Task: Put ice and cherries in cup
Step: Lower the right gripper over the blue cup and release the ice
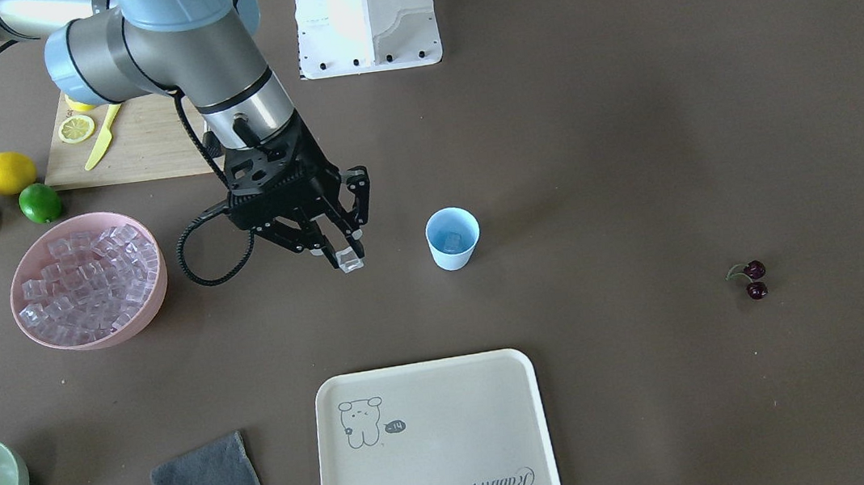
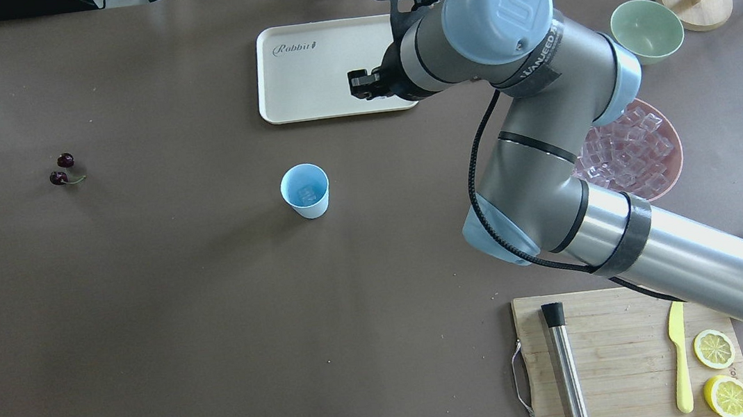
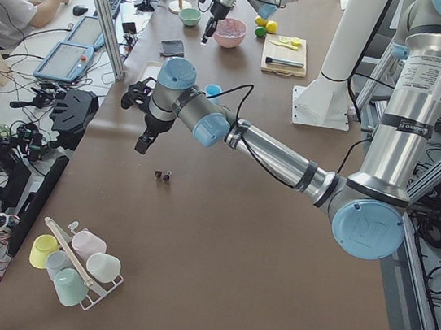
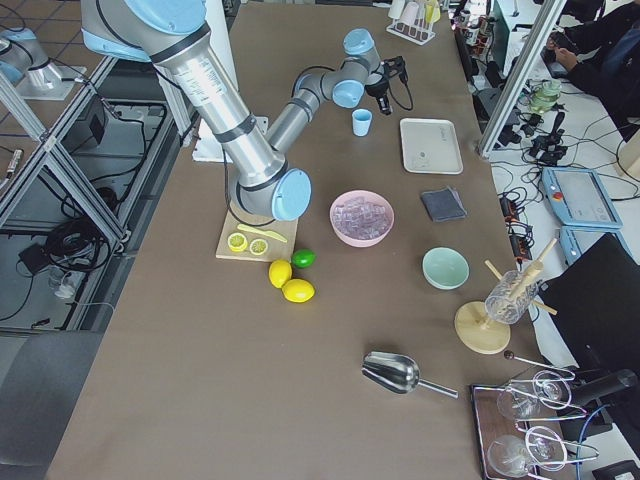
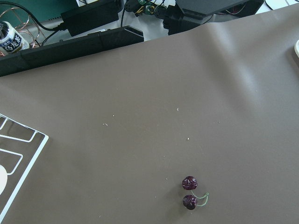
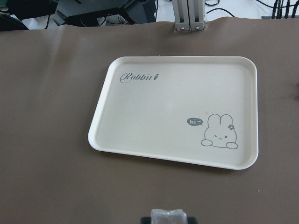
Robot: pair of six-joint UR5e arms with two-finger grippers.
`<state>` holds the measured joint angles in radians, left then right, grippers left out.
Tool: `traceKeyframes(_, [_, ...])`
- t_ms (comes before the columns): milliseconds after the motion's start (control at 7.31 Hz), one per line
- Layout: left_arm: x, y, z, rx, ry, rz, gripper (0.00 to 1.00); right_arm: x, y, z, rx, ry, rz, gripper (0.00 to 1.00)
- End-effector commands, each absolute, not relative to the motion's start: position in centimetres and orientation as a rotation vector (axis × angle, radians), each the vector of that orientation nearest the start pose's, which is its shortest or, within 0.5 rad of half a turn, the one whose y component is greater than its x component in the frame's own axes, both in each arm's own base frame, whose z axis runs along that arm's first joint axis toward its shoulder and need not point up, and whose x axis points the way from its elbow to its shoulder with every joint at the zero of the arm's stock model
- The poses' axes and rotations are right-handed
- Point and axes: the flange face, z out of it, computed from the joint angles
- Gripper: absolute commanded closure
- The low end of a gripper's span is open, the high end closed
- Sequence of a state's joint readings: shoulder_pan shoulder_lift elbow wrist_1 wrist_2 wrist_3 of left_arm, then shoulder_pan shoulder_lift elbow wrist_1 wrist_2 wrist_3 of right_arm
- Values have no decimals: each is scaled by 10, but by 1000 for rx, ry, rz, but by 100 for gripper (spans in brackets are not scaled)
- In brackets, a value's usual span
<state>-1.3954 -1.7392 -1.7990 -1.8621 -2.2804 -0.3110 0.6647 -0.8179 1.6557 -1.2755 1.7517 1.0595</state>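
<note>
Ice cube (image 6: 169,217) pinched in my right jaws, short of the cup (image 1: 453,238).

One clear cube sits squeezed between the tips of my right jaws, which are closed down to the cube's width. They are raised off the counter (image 1: 591,135), between the pink bowl (image 1: 144,320) heaped with ice (image 1: 86,274) and the pale blue cup. That cup stands upright, apart from the cube, with ice showing in its bottom. Past it the cream tray (image 6: 177,107) lies flat. The cherries (image 5: 190,192) lie on the counter well apart from the cup, on my left side. My left jaws hang over the counter near them; how wide they stand I cannot tell.
</note>
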Motion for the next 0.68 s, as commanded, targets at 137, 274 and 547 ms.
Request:
traceKeyframes(137, [31, -561, 424, 478, 819, 121, 2, -533, -489, 107, 513, -1017, -4, 100])
traceKeyframes(274, [31, -560, 423, 479, 820, 122, 2, -557, -488, 106, 521, -1038, -18, 100])
traceKeyframes(547, [30, -559, 423, 482, 820, 122, 2, -584, -485, 123, 522, -1056, -40, 100])
